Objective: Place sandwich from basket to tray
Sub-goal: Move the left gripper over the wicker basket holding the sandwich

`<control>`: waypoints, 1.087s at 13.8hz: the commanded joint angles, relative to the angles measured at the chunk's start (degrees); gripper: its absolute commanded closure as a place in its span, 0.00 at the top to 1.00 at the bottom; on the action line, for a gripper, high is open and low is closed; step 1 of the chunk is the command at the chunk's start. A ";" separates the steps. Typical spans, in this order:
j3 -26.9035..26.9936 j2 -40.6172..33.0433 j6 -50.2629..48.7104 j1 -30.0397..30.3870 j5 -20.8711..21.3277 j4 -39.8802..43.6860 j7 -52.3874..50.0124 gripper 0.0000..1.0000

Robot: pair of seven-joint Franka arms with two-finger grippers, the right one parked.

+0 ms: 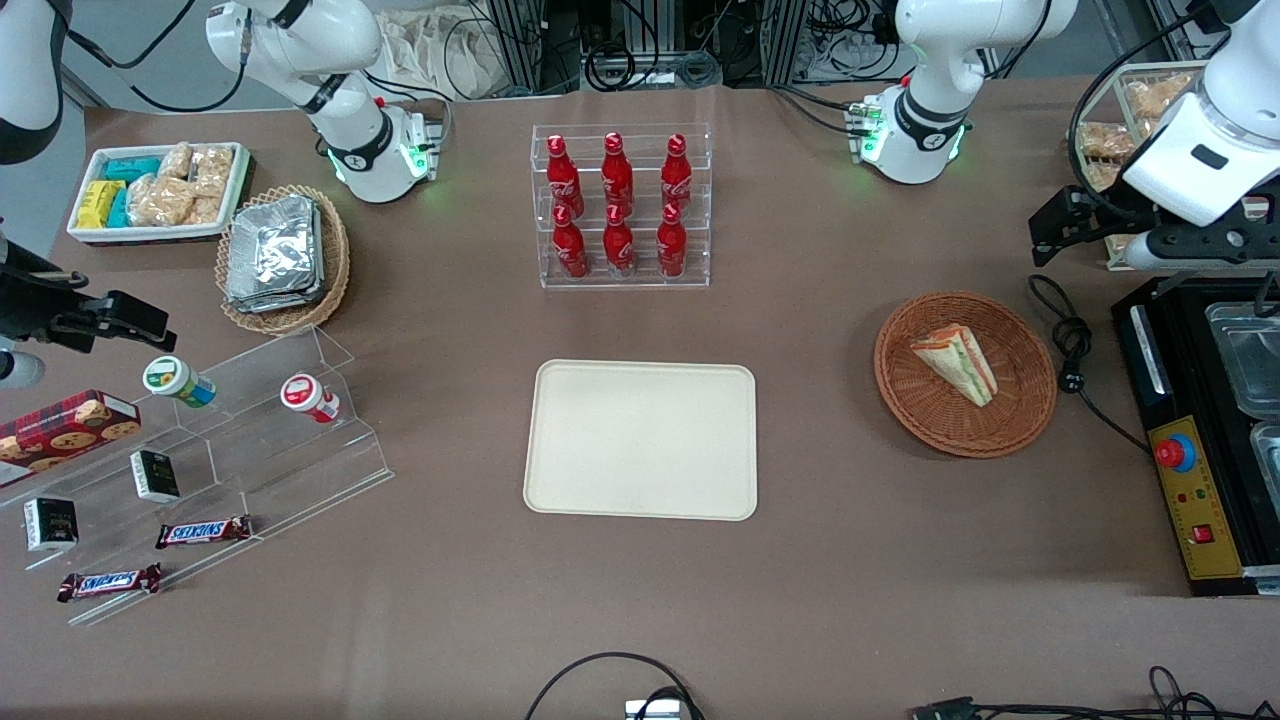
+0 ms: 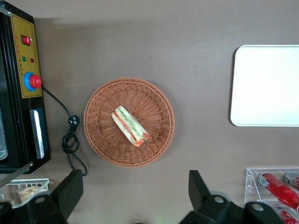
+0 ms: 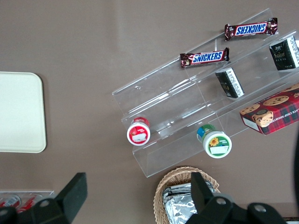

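Gripper (image 2: 133,193) hangs high above the basket (image 1: 1030,410), jaws wide, empty. Recommend descending centred on the sandwich (image 2: 131,126), fingers straddling its long sides. Tray (image 1: 641,440) bare.

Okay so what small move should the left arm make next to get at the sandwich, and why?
Probably lower the left gripper straight toward the triangular striped sandwich. Its fingers are spread open and empty, up above the table, and the sandwich lies untouched in the round reddish-brown wicker basket, while the cream rectangular tray waits bare.
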 commanded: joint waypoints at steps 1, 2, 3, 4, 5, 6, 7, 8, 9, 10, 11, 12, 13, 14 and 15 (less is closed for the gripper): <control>0.22 0.65 -2.13 -0.31 -0.58 1.86 -1.02 1.00; 0.22 0.65 -2.13 -0.31 -0.58 1.52 -0.93 1.00; 0.30 0.74 -2.31 -0.23 -0.41 0.99 -0.76 1.00; 0.31 0.65 -2.57 -0.23 -0.06 -0.41 -0.15 1.00; 0.31 0.65 -1.96 -0.23 0.12 -1.99 -0.05 1.00; 0.31 0.13 -0.74 -0.23 0.29 -4.61 -0.75 1.00; 0.39 -1.18 2.06 0.04 0.30 -7.94 -1.28 1.00; 0.57 -3.11 5.48 0.30 0.12 -12.42 -2.24 1.00; 0.74 -5.22 9.52 0.39 0.12 -17.16 -3.03 1.00; 0.75 -6.72 12.34 0.39 0.21 -21.12 -3.56 1.00; 0.75 -8.13 15.33 0.30 0.30 -24.99 -4.26 1.00; 0.75 -9.45 18.58 0.30 0.30 -28.94 -4.79 1.00; 0.75 -10.68 22.00 0.39 0.30 -32.99 -5.32 1.00; 0.75 -11.21 24.56 0.39 0.30 -35.72 -5.67 1.00; 0.75 -11.22 26.59 0.48 0.30 -37.93 -5.76 1.00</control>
